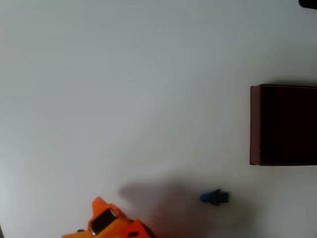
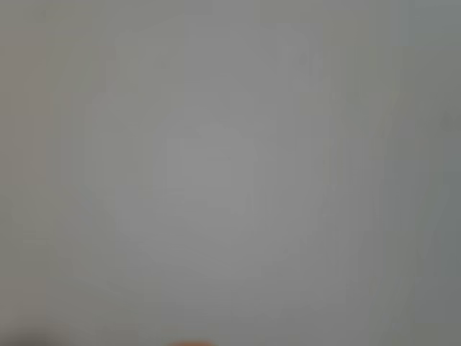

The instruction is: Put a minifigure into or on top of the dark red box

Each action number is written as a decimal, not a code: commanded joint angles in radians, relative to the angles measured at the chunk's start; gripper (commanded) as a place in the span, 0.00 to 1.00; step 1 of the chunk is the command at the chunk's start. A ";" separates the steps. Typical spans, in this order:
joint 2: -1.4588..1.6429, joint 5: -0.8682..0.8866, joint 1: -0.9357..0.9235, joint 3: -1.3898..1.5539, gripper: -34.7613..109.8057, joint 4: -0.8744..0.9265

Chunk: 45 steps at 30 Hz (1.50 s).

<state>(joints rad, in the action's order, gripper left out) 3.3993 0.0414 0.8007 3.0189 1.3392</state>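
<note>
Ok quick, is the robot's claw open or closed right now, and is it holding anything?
Claw: cannot be told; an orange arm shows at the overhead view's bottom edge. The minifigure lies alone on the table.

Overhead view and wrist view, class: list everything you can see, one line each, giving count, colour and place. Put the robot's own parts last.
Minifigure: one, bright blue with black parts, lying on the table near the bottom of the overhead view, right of centre, below and left of the box, apart from it.
Dark red box: one, maroon walls with a near-black inside, at the right edge of the overhead view, cut off by the frame.
Table: one, plain white.
Dark object: one, black, top right corner of the overhead view, too cropped to identify.
Robot arm: one, orange with a black part, bottom edge of the overhead view, left of the minifigure, not touching it.
</note>
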 commanded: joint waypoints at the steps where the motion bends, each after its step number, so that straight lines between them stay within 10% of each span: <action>1: 0.012 0.015 0.011 0.002 0.24 0.020; 45: 0.012 0.098 -0.074 0.003 0.24 0.017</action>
<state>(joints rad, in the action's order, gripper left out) 3.3993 0.0752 0.7731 3.0189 1.3392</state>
